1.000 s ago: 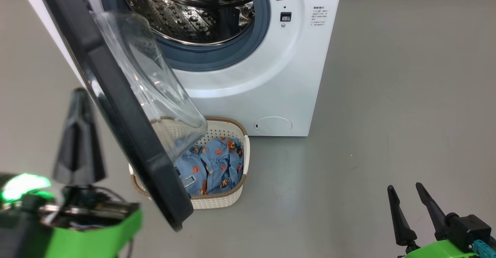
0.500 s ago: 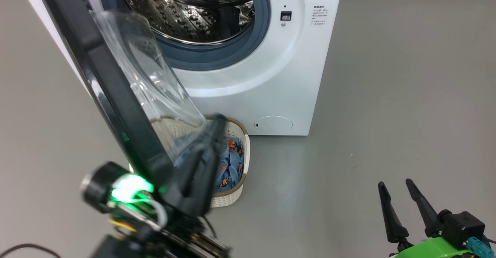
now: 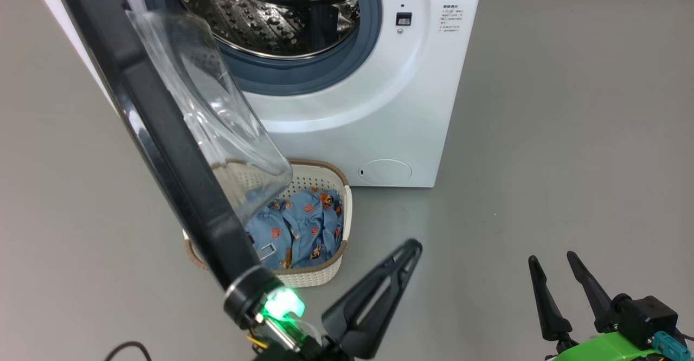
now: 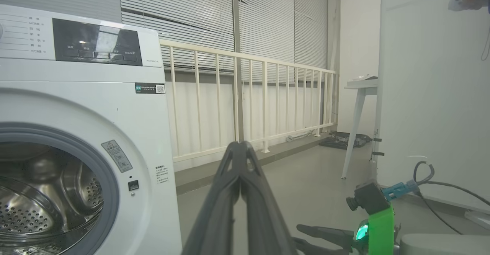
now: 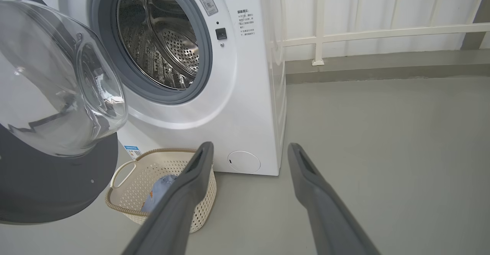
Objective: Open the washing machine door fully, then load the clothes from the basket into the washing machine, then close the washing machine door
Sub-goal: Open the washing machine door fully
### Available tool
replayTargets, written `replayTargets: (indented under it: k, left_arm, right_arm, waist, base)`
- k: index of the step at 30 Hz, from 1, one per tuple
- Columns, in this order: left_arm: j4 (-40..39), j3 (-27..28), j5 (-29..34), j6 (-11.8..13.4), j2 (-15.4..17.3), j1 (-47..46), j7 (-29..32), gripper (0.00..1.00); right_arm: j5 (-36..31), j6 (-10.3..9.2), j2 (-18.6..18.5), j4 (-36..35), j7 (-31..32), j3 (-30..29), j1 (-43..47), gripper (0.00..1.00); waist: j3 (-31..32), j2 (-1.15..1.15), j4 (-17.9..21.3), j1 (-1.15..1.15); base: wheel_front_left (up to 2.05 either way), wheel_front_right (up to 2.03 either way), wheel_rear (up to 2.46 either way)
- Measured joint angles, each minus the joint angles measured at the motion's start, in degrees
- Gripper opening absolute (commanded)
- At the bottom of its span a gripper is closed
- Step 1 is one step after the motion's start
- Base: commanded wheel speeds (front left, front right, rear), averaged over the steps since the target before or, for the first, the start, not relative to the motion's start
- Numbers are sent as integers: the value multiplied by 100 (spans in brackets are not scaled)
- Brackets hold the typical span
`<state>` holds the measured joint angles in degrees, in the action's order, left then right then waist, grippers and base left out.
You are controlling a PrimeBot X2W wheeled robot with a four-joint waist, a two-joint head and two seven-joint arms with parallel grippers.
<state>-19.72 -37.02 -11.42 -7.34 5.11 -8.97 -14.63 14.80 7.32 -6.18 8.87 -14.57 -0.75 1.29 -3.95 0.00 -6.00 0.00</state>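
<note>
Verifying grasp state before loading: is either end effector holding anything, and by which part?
Nothing is held. The left end effector is shut on nothing, the right end effector is open and empty, and the clothes lie in the basket.

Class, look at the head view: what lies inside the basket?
Light-blue clothes with orange figures lie in the basket. The open door covers the basket's left part, so anything there cannot be seen.

Both grippers carry 2 tapered, dark grey fingers [image 3: 548, 309]. Behind the right gripper [image 3: 553, 259] sit a black block [image 3: 648, 317], a green housing [image 3: 612, 348] and a teal connector [image 3: 670, 345]. Behind the left gripper [image 3: 413, 247], a green light [image 3: 282, 302] glows beside a silver-ringed black cylinder [image 3: 250, 297].
</note>
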Motion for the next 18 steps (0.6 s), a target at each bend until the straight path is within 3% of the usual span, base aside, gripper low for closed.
replayTargets:
  k: [11, 18]
  left_arm:
    - [604, -282, -93, 12, 186, 346, 1, 0]
    - [1111, -130, -112, 214, 249, 476, 1, 0]
  right_arm:
    - [8, 0, -43, 13, 0, 0, -3, 100]
    - [30, 0, -43, 34, 0, 22, -4, 100]
  waist:
    - [-74, 0, -81, 0]
    - [-63, 0, -113, 0]
  base:
    - [0, 0, 0]
    - [0, 0, 0]
